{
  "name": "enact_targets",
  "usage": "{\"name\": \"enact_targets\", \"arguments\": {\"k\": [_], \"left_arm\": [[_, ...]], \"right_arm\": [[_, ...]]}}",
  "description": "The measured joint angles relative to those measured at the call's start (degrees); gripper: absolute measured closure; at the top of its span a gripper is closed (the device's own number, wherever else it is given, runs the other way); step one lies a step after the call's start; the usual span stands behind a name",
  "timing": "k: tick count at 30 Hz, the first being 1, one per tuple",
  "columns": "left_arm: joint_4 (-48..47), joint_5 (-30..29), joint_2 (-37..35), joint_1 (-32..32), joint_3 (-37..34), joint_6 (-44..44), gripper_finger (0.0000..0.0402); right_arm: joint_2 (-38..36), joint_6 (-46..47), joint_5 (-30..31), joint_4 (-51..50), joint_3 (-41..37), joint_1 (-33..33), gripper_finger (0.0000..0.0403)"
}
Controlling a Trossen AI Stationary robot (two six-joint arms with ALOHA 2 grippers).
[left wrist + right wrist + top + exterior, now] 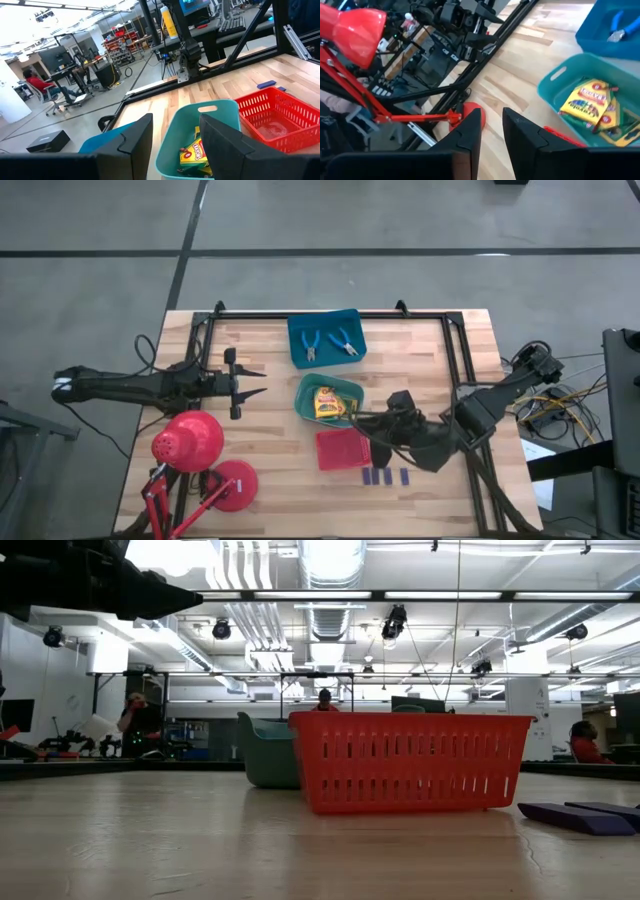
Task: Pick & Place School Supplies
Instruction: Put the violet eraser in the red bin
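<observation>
Judging by how things lie, the sorting looks roughly two-thirds done: both small blue-handled scissor-like tools (326, 344) sit in the blue plastic tray (296, 350) at the upper centre of the overhead frame, and the flat yellow-and-green crayon boxes (327, 403) lie stacked in the green plastic tray (306, 394) just below it. The red mesh basket (343, 449) below that appears empty, while the tiny dark blue-purple rectangular blocks (385, 476) lie loose on the wooden bench (270, 380) just beside its lower right corner, so they seem to be what is left. The right gripper (492, 131) hangs right of the baskets, above the blocks, fingers a narrow gap apart and holding nothing. The left gripper (176, 135) waits at mid left, fingers apart and empty
</observation>
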Motion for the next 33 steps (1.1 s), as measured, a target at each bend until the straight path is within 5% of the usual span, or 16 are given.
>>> {"name": "enact_targets", "arguments": {"k": [10,21,33], "left_arm": [[-0.1,0.0,0.0,0.0,0.0,0.0,0.0234],[-0.3,0.0,0.0,0.0,0.0,0.0,0.0234],[-0.2,0.0,0.0,0.0,0.0,0.0,0.0234]], "right_arm": [[1.5,4.0,-0.5,-0.9,-0.6,0.1,0.0320],[1.1,26.5,-1.3,-15.8,0.2,1.4,0.0265],[2.9,46.9,-15.5,-25.9,-0.1,2.5,0.0254]]}}
